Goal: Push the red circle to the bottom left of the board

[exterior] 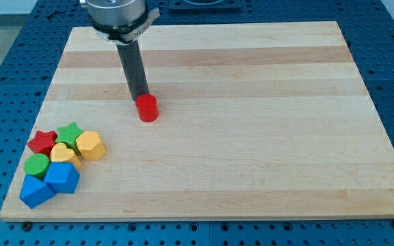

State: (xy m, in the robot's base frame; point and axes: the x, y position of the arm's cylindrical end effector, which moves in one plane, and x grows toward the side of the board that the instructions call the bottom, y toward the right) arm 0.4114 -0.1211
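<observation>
**Red circle far from its corner**

My tip [140, 96] touches the far side of the red circle [148, 108], left of the board's [252, 137] middle. There is no hand, only the rod. Most of the push is left. Near the left corner, a cluster of blocks [59, 164] crowds the target.

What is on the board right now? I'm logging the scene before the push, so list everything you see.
red circle: 1, red, upper middle-left.
red star: 1, red, cluster's top left.
green star: 1, green, cluster's top.
yellow hexagon: 1, yellow, cluster's right.
yellow heart: 1, yellow, cluster's centre.
green circle: 1, green, cluster's left.
blue blocks: 2, blue, cluster's bottom.
board: 1, wooden.
my tip: 1, dark, against the red circle's upper-left.
</observation>
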